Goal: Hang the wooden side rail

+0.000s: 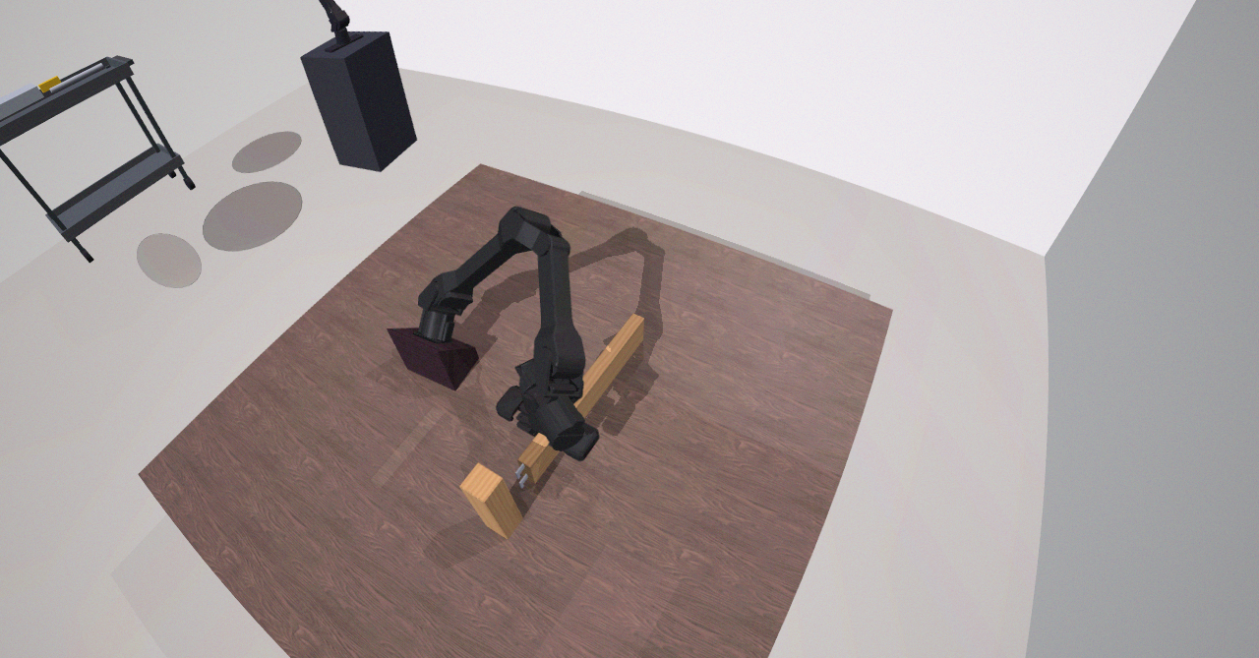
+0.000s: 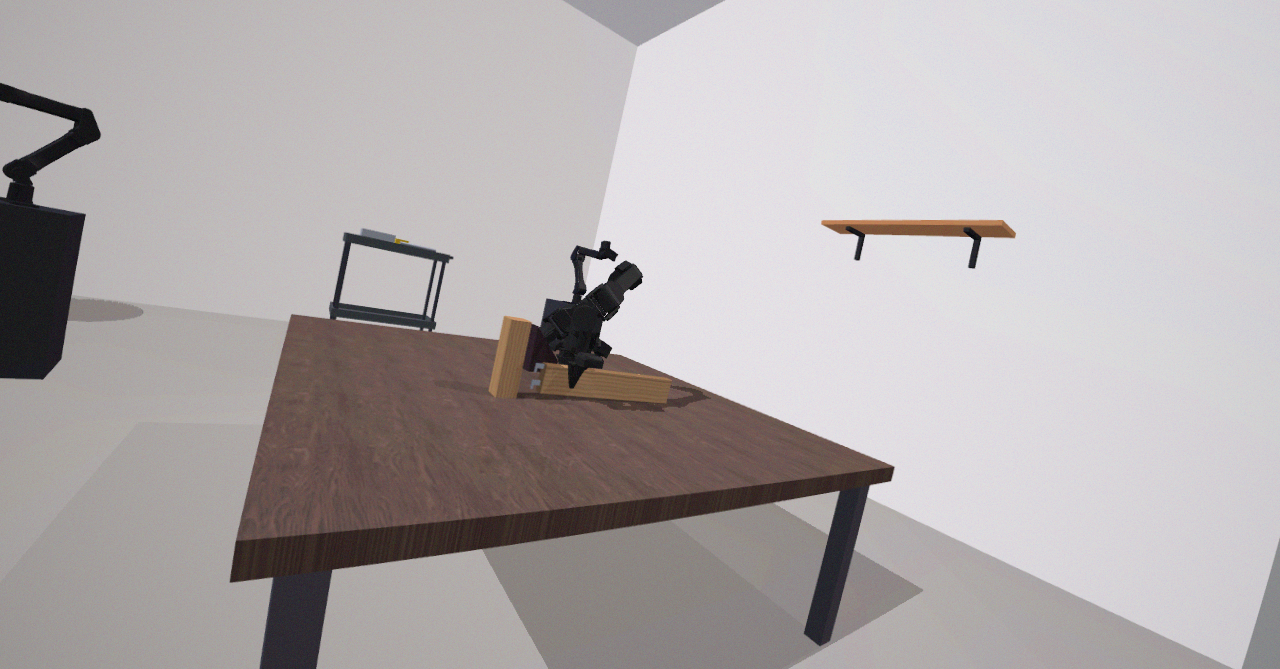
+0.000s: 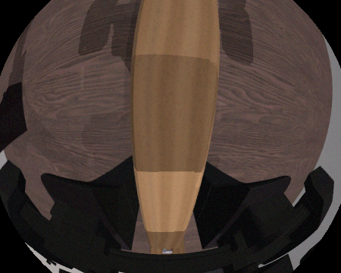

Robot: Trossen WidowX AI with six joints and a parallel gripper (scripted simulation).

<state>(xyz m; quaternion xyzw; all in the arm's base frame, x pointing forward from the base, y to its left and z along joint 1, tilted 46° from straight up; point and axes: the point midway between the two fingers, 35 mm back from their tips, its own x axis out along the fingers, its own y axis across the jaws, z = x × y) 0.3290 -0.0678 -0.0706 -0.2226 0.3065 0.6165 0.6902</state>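
Note:
The wooden side rail (image 1: 623, 351) (image 2: 631, 386) (image 3: 174, 114) lies lengthwise toward the post, its far end on the table. Its hook end seems raised a little, with shadow beneath. My gripper (image 1: 554, 445) (image 2: 574, 380) (image 3: 164, 154) is shut on the rail near the hook end, one finger on each side. The steel hooks (image 1: 521, 476) (image 3: 167, 251) stick out toward the headboard post (image 1: 495, 506) (image 2: 510, 359), with a small gap between them and the post in the top and exterior views. The post stands upright. Its slot and pins are hidden.
The dark wooden table (image 1: 792, 389) (image 2: 402, 477) carries the arm's dark base (image 1: 431, 362), to the left of the rail in the top view. A cart (image 1: 114, 192) (image 2: 384, 313), a pedestal (image 1: 360, 103) with another arm and a wall shelf (image 2: 913, 228) stand away from the table.

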